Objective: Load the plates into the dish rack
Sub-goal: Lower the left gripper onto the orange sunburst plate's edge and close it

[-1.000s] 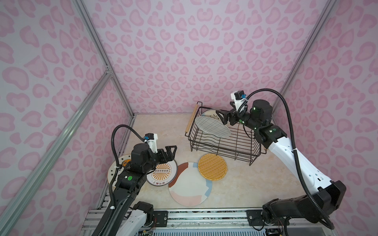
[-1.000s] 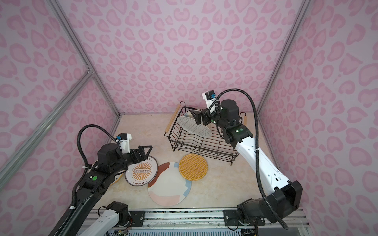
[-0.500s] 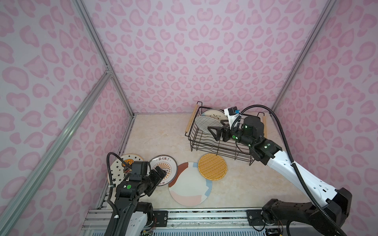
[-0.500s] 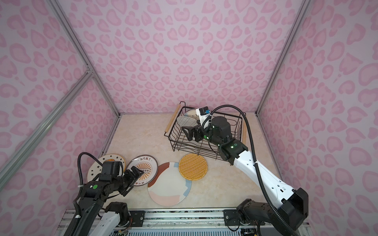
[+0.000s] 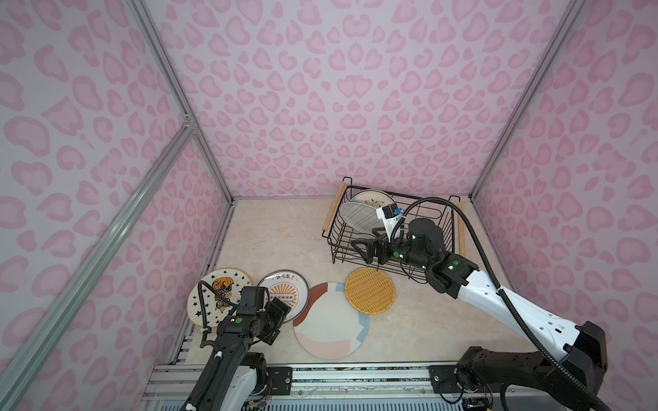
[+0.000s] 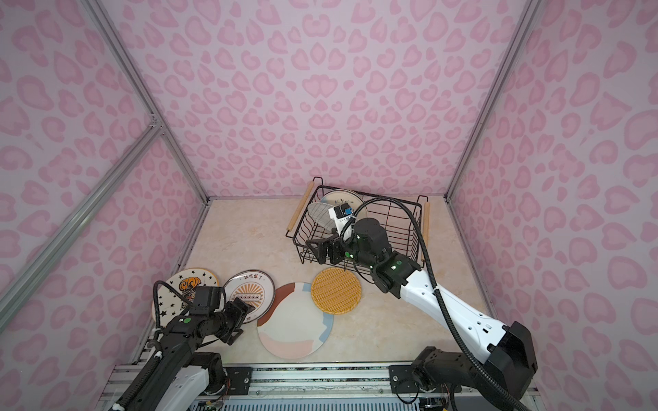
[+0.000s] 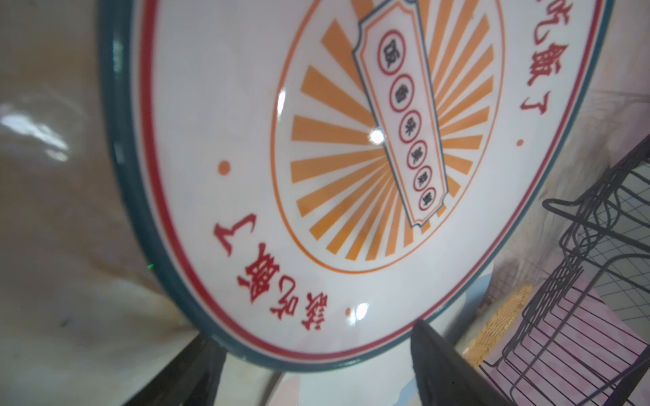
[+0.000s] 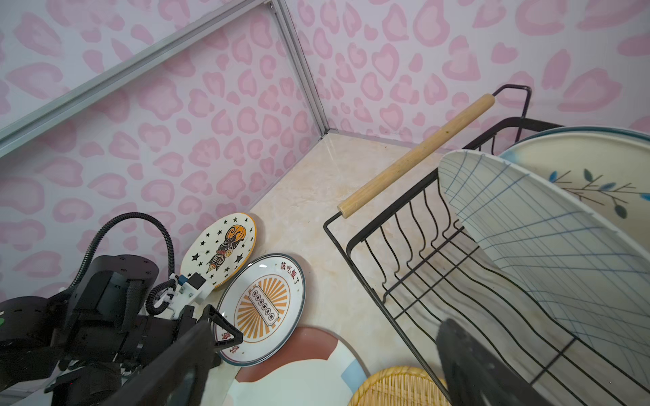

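Orange-sunburst round plate [image 7: 246,140] rim within wide left pincer [image 7: 316,334], seen from wrist and external views, right pincer [image 5: 366,245] wide by black wire dish rack [image 5: 333,206].

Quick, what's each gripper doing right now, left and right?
Left gripper: open, jaws straddling the rim of the white round plate with the orange sunburst, not clamped.
Right gripper: open, empty, at the black wire dish rack's near wall.

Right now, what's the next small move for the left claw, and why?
Probably close the left claw on the sunburst plate: in the left wrist view its rim sits between the open fingers, and nothing is gripped yet.
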`<state>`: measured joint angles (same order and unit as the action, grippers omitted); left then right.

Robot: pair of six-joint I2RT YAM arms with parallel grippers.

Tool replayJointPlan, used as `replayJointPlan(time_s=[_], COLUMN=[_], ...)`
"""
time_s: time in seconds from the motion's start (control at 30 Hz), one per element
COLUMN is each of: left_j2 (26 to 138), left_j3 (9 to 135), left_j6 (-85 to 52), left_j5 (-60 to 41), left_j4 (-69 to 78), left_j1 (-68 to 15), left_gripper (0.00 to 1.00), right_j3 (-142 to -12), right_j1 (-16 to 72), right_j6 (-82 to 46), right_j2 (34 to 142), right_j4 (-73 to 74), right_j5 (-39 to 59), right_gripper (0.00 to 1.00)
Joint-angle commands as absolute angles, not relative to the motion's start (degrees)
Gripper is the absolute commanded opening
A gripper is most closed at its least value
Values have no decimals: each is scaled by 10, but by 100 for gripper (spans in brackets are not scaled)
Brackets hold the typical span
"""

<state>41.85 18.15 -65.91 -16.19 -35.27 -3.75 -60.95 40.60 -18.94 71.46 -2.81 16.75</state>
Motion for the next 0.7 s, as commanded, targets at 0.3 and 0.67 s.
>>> replayJointPlan(time_s=[0.3,0.67], left_j2=[412,482], left_j3=[120,109], left_j6=[-814,-852], left_j5=[-147,-143], left_j4=[-236,-187], left_j1=[-37,-37], left_gripper=[57,22], right_j3=[-586,-581], right_j1=[430,439], right_j6=[-224,-232], right_j2=[709,709], right_j4=[18,18], right_j5=[185,189], right_gripper=[98,98])
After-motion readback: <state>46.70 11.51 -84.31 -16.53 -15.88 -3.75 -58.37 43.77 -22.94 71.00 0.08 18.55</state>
